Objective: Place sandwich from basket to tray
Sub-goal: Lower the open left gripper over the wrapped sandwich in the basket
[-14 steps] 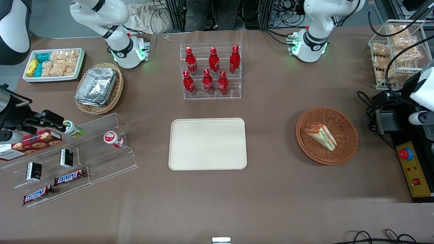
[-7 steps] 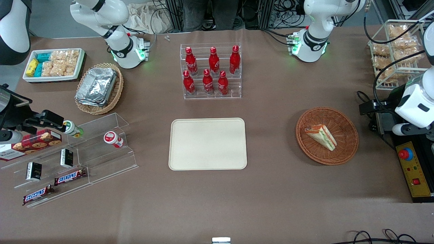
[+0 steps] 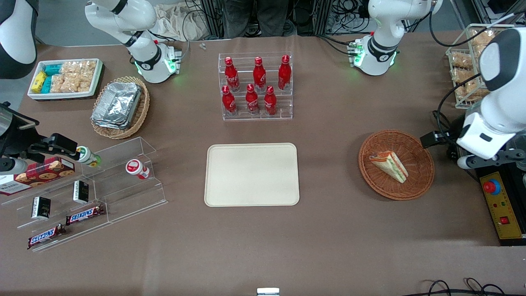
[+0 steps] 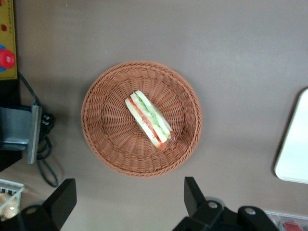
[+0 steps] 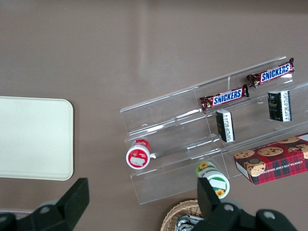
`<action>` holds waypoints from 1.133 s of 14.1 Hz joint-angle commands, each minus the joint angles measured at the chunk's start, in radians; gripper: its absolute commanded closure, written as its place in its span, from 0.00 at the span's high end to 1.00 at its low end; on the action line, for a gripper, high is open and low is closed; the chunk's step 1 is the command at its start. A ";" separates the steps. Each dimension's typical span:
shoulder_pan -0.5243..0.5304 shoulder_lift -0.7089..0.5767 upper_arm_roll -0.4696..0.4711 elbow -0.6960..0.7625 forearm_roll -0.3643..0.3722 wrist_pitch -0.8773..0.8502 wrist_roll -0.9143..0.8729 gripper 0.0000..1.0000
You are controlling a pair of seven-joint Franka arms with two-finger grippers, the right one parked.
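In the basket [image 3: 396,165], sandwich [image 3: 389,165] lying alone; tray [image 3: 252,174] bare; hand [image 4: 127,204] above basket, fingers spread wide, holding nothing.

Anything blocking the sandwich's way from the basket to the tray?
Nothing visible. The sandwich lies alone in the basket; only bare tabletop separates it from the tray. The open gripper hangs above the basket, holding nothing.

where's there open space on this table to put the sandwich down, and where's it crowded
The tray is bare all over. Open cloth also lies between it and the basket holding the sandwich, and nearer the camera than both. The claw hangs open above the basket. Crowded: the bottle rack and the acrylic snack steps toward the parked arm's end.
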 commanded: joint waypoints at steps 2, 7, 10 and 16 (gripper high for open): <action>-0.009 -0.042 -0.003 -0.206 -0.007 0.198 -0.180 0.98; -0.008 0.032 -0.003 -0.317 0.007 0.347 -0.405 0.96; -0.005 0.058 -0.003 -0.376 0.004 0.459 -0.490 0.96; 0.000 0.116 0.000 -0.456 0.005 0.608 -0.599 0.94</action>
